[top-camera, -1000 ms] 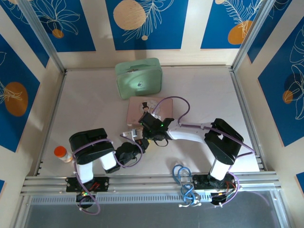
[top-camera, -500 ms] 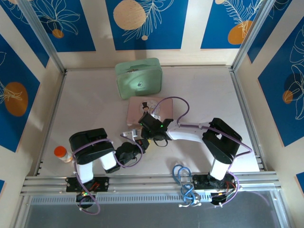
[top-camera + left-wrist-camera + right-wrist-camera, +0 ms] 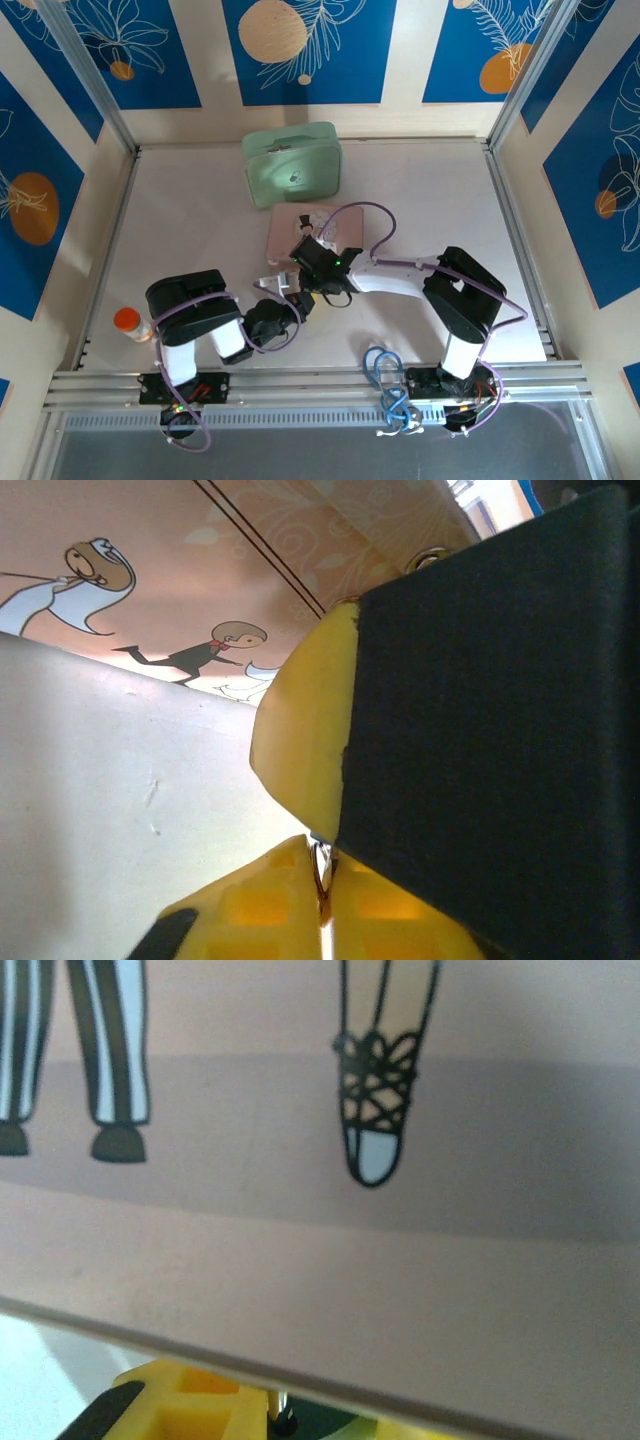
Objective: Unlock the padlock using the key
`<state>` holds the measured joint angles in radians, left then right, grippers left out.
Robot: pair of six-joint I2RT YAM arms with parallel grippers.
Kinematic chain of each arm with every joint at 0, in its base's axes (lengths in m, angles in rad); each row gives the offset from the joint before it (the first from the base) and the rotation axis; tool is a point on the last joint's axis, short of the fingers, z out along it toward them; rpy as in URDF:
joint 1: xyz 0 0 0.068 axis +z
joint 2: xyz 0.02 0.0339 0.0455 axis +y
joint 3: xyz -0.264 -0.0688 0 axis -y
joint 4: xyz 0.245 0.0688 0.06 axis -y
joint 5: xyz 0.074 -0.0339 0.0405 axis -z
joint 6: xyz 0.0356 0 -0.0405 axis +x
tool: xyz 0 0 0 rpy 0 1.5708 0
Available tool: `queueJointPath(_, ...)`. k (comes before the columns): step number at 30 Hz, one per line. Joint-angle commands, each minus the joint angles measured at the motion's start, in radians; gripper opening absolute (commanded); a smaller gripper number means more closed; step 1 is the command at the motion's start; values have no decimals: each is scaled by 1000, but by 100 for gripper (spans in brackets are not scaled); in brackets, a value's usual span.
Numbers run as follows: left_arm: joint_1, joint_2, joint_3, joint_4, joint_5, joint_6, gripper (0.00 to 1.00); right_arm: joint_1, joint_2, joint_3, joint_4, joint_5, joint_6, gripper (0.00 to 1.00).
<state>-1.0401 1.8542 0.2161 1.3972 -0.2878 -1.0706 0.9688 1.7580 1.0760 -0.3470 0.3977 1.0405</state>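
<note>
Meeting just in front of the pink box [image 3: 284, 232], the two grippers touch; the left gripper [image 3: 322, 882] pinches a thin silvery loop [image 3: 321, 858], padlock shackle or not I cannot tell, any blue body hidden; the right gripper [image 3: 300, 282] is closed on something, what I cannot tell

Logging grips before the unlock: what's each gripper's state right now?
Left gripper: closed on a thin silvery metal loop.
Right gripper: closed on something, what cannot be told.
</note>
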Motion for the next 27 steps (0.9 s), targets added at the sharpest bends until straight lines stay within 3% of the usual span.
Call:
queueJointPath(1,9,17,4,11,-12,2,24,16,30,51,-128,38,-2,0)
queueJointPath(5,9,-3,-13,11,-31,1,36,33,58,117,-230,92,14,0)
queueJointPath(13,8,-36,-38,11,-46,8,44,22,124,244,-394,44,64,0)
queueJointPath(18,8,-26,-25,11,-47,10,30,11,161,306,-479,-16,91,0)
queueJointPath(27,8,-21,5,11,-19,30,24,2,167,302,-472,-74,117,0)
